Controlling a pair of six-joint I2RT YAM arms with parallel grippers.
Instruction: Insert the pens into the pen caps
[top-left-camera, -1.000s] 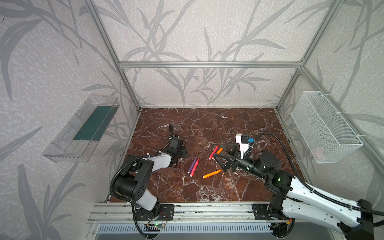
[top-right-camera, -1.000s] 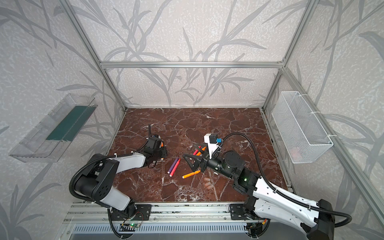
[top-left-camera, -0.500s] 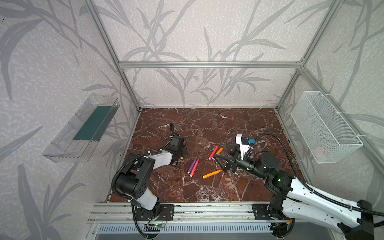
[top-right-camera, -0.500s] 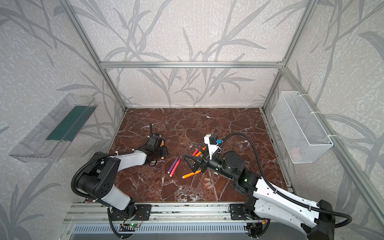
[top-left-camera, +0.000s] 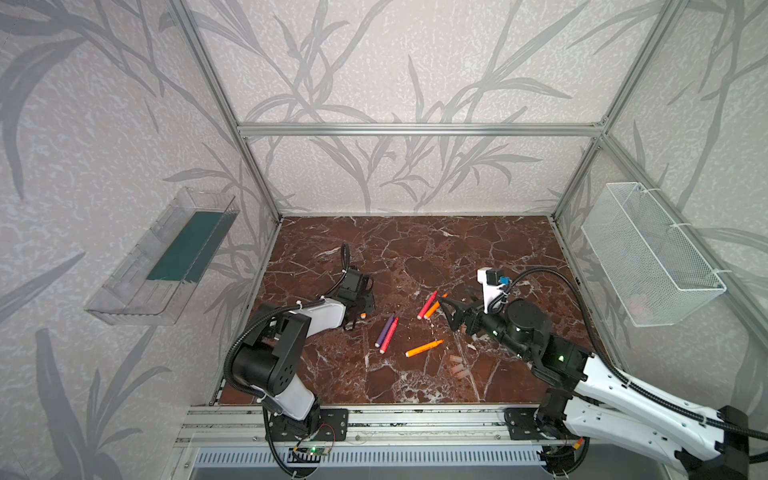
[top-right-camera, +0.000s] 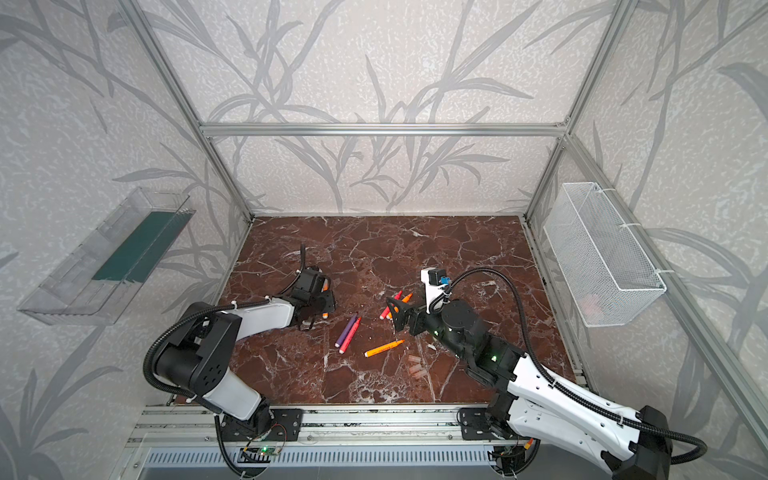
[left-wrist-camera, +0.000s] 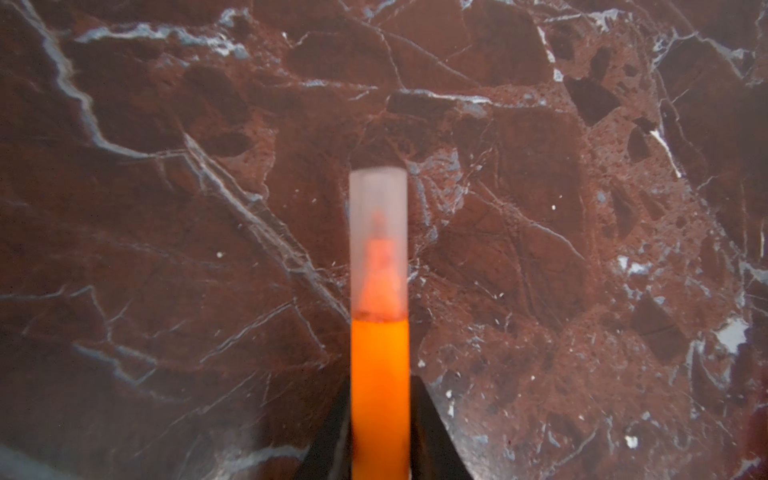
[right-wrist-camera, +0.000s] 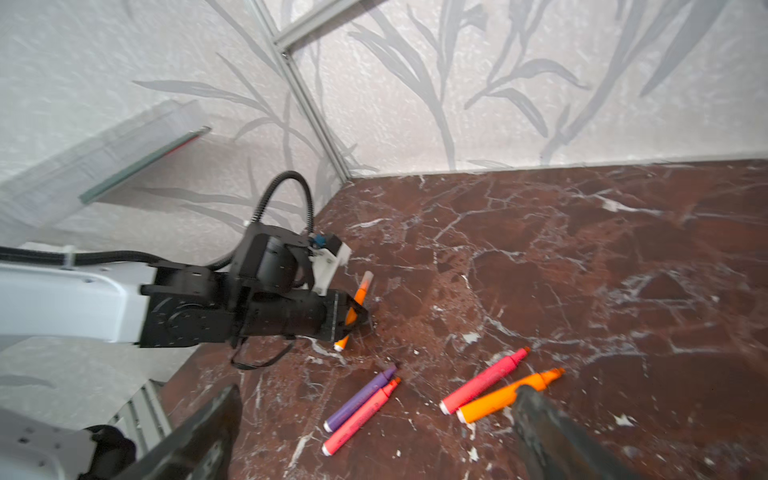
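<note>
**Progress at one pen capped.** The left gripper (right-wrist-camera: 353, 316), near the left edge of the counter (top-left-camera: 415, 249), has its jaws opening around the barrel of the capped orange pen (left-wrist-camera: 379, 374). This pen's tip sits inside a translucent cap (left-wrist-camera: 377, 232), and the pen stands tilted with its white butt at the counter.

The right gripper (top-left-camera: 449, 315), right of centre, has its jaws spread wide with nothing between them. It is just beside a red-pink pen (top-left-camera: 427, 304) and a bare orange pen (top-left-camera: 434, 306), which lie side by side.

Toward the centre lie a purple pen (top-left-camera: 384, 329) and a second red-pink pen (top-left-camera: 390, 336), touching along their length. Nearer the front edge lie a lone orange pen (top-left-camera: 424, 348) and three loose caps (top-left-camera: 457, 366); further caps cannot be made out.

As judged, one pen of six is capped and five remain bare. Faint print on a red-pink barrel is too small to read, and no brand is legible.
</note>
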